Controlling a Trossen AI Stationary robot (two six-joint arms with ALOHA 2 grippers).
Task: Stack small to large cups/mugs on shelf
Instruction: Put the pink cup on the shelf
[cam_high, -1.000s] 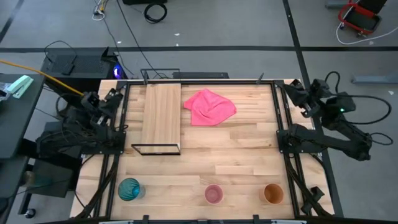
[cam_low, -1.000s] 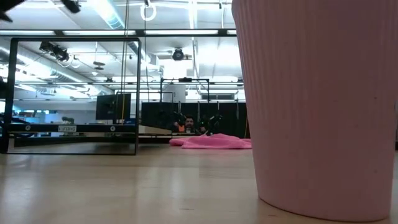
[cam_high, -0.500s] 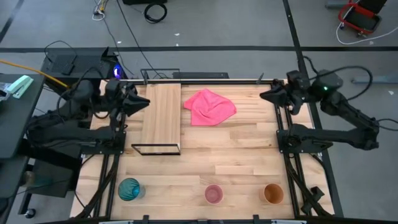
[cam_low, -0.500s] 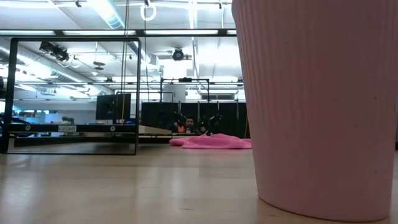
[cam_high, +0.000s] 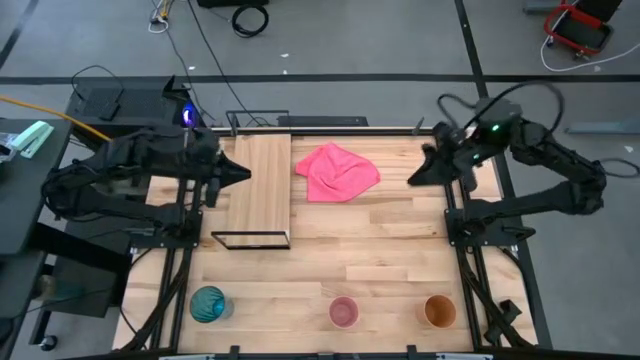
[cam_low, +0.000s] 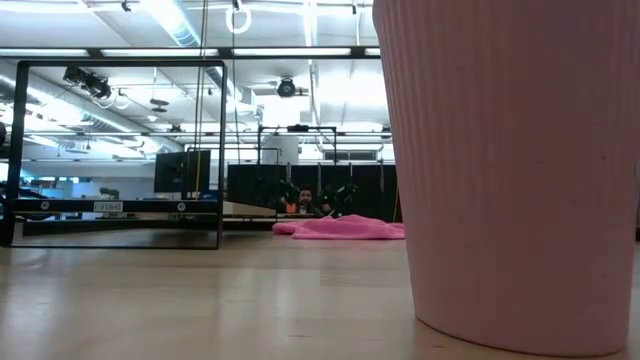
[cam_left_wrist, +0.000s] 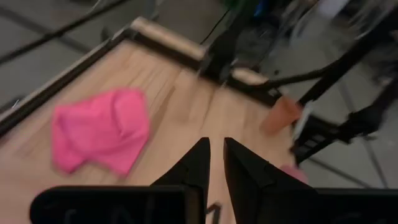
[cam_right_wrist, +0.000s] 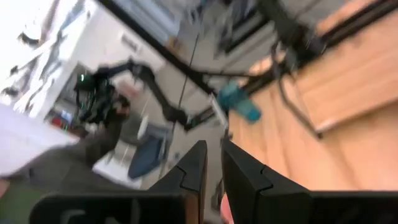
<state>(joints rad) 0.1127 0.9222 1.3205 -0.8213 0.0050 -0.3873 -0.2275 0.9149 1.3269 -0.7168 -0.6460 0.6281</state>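
Bench (cam_high: 380, 240): slatted light wood, black rails along its left and right edges.

Shelf (cam_high: 260, 185): long wood board with thin black wire frame, lying at the far left part of the bench, its long side running front to back. In the low view the frame (cam_low: 120, 150) stands as an open rectangle at left.

Pink cloth (cam_high: 336, 171): crumpled, just right of the shelf's far half, apart from it.

Cups: all three in a row along the near edge, well apart from one another and from the shelf.
- Teal cup (cam_high: 208, 304), near left corner, upright.
- Pink cup (cam_high: 344, 312), near centre, upright; it fills the right side of the low view (cam_low: 505, 170).
- Orange cup (cam_high: 439, 311), near right corner, upright.

Open room: the middle of the bench, between the shelf and the cup row, is bare wood.

Left gripper (cam_high: 240, 172): above the shelf's left edge, pointing right. Fingers (cam_left_wrist: 198, 165) nearly together with a narrow gap, holding nothing.

Right gripper (cam_high: 413, 180): above the far right of the bench, just inside the right rail, pointing toward the cloth. Fingers (cam_right_wrist: 193, 163) close together with a slim gap, holding nothing.
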